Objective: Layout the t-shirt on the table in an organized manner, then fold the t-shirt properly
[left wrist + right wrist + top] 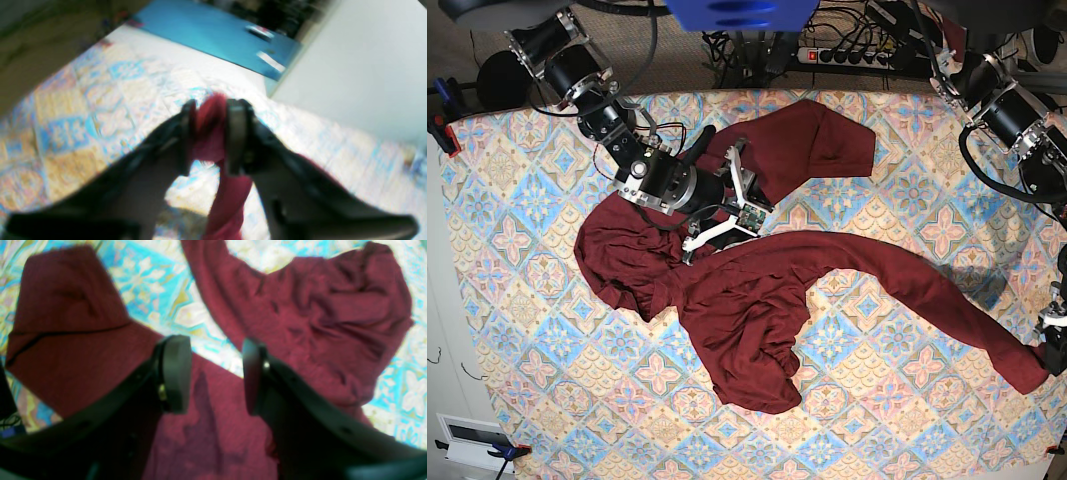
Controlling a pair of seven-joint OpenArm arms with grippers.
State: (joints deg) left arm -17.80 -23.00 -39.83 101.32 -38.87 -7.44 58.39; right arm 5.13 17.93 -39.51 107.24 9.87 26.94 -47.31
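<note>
Patterned table (907,420) bearing crumpled t-shirt (747,300), left gripper (210,133) pinching its stretched sleeve end, right gripper (217,373) hovering wide above fabric

My base camera looks straight down from high above on the whole pastel diamond-patterned table cloth (517,330); both my wrist cameras look close along their jaws, sharing the dark red knit t-shirt (747,310).

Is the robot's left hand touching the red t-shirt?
Touching. The left wrist view shows the maroon t-shirt bunched between both fingers of the left hand, with the cloth trailing down below it.
</note>
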